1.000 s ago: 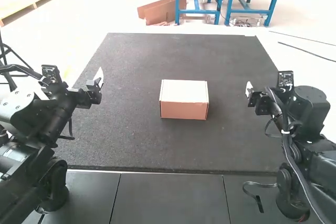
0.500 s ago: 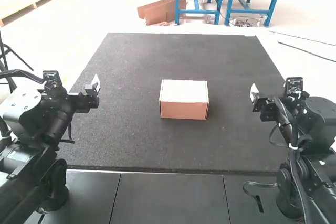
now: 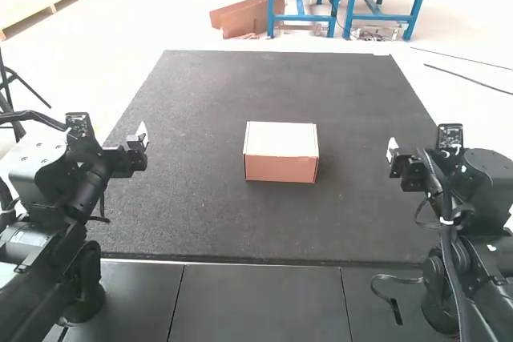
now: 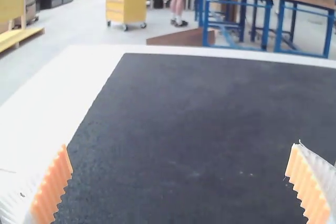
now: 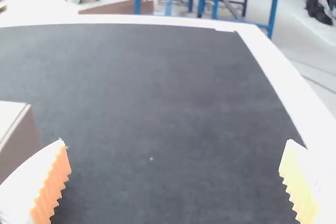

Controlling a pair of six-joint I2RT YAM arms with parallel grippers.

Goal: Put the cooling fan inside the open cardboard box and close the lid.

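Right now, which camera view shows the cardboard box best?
The high view. It shows the whole cardboard box, its lid shut, standing in the middle of the black mat. The right wrist view catches just one corner of the box at the picture's edge. The left wrist view faces the mat.
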